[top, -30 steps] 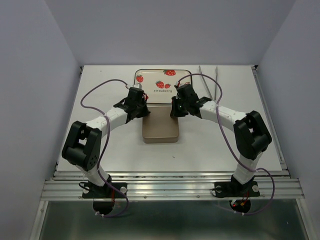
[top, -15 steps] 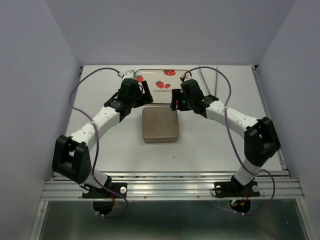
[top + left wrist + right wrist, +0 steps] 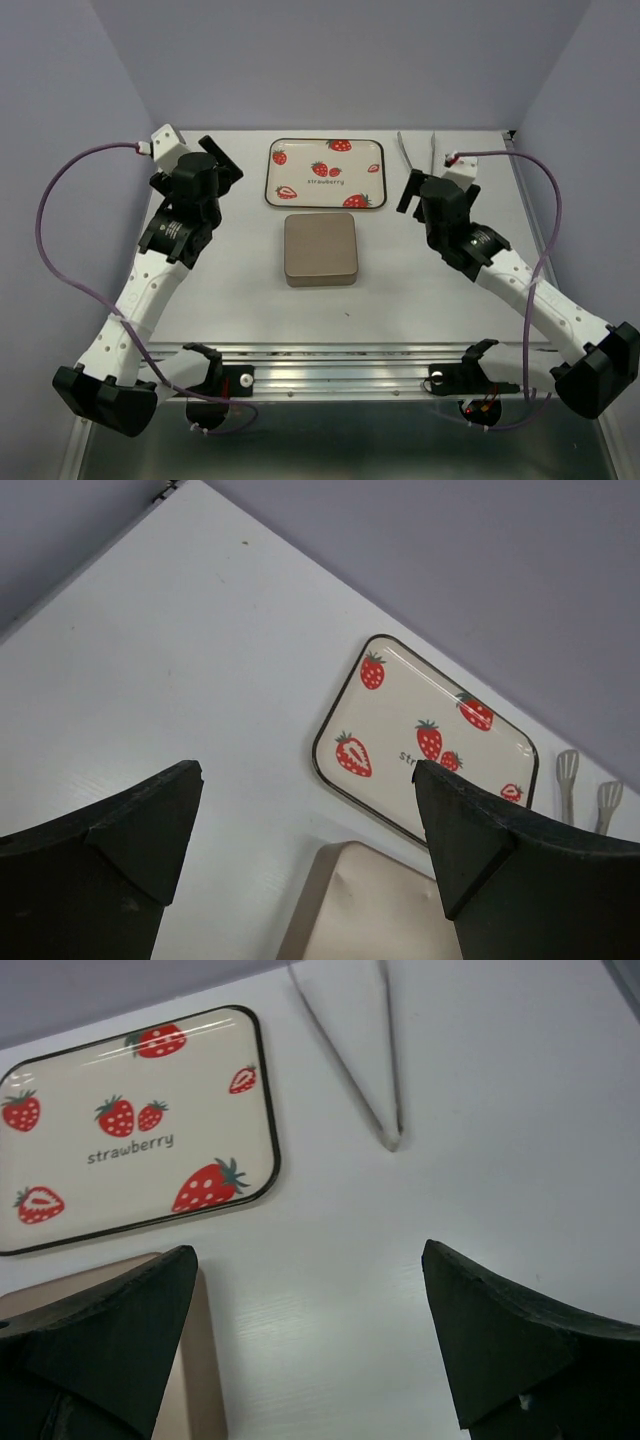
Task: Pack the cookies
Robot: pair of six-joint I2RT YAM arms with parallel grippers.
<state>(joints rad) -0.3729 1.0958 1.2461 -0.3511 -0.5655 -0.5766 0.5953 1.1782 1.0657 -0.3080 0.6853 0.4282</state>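
The closed tin (image 3: 319,248) sits mid-counter (image 3: 230,300), its far edge just short of the strawberry tray (image 3: 325,172). The cookies are out of sight, possibly under the tin's lid. The 2 grippers hang wide open and empty: the left gripper (image 3: 305,772) over the far-left corner, the right gripper (image 3: 308,1252) right of the tray, near the tongs (image 3: 392,1138). Bare counter flanks the tin on both sides

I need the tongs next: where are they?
In the right wrist view, the tongs lie on the table at its far edge, just right of the tray and not touching it.
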